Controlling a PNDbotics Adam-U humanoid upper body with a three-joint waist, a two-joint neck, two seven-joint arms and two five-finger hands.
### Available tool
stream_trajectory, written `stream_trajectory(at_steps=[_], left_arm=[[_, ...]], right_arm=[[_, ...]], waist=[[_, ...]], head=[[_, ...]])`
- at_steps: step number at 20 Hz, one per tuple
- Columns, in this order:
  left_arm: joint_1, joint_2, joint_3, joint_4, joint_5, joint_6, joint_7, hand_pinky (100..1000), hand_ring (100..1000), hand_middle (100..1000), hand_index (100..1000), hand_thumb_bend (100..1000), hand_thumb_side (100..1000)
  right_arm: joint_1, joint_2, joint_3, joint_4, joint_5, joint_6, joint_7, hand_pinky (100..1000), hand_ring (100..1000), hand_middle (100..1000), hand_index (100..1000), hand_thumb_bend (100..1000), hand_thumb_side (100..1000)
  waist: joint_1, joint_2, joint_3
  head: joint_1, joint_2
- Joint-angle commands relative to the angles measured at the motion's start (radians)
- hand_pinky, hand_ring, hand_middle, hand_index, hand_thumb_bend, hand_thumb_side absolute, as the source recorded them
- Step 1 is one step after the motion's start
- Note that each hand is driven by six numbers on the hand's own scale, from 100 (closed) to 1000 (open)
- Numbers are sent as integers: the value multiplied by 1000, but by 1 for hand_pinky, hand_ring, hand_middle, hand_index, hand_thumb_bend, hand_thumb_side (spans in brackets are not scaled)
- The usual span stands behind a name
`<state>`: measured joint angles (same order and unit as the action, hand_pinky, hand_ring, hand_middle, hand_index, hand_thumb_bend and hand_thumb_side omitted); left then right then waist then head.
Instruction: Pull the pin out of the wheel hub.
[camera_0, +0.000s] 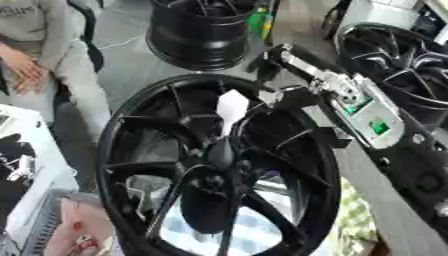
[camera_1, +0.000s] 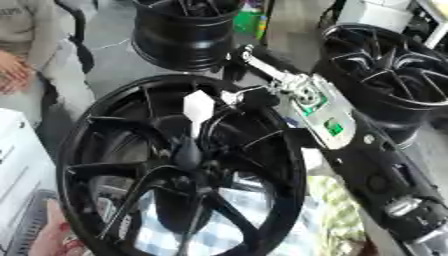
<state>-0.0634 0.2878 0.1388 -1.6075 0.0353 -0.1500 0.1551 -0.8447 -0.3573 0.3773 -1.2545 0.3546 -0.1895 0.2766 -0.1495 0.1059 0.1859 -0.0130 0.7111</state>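
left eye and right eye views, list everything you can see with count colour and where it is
wheel hub: one, black, spoked, centre foreground, filling most of the view
white piece: one, white, cube-shaped, over the upper spokes of the wheel hub, with a dark stem below it toward the centre; whether this is the pin is unclear
other wheels: two, black; one at top centre, one at top right
checked cloth: one, blue and white, seen through the lower spokes
white box: one, white, left edge
seated person: one, grey clothes, top left, touching nothing of the task
right arm: one, black with silver and green parts, from lower right up to the hub's upper rim
right hand: one, black, at the upper rim beside the white piece; finger pose unclear
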Motion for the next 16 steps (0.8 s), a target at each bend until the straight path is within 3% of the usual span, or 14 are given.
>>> stream_trajectory(at_steps=[1, 6, 16], left_arm=[[-8, 6, -1, -15, 4, -1, -3, 712, 702, 629, 780, 164, 354], [-9, 5, -3, -14, 4, -1, -5, 712, 702, 629, 780, 162, 354], [-16, 3, -10, -13, 7, -1, -12, 713, 703, 629, 780, 160, 355]], right_arm=[[-25, -31, 7, -24, 19, -1, 52, 731, 801, 841, 977, 100, 420], [-30, -19, 19, -41, 103, 13, 145, 762, 846, 881, 995, 100, 487], [-59, 54, 52, -45, 197, 3, 222, 782, 864, 880, 995, 100, 548]], waist=[[9, -10, 0], [9, -10, 2], [12, -8, 19]], head=[[-4, -7], [-6, -8], [-21, -10]])
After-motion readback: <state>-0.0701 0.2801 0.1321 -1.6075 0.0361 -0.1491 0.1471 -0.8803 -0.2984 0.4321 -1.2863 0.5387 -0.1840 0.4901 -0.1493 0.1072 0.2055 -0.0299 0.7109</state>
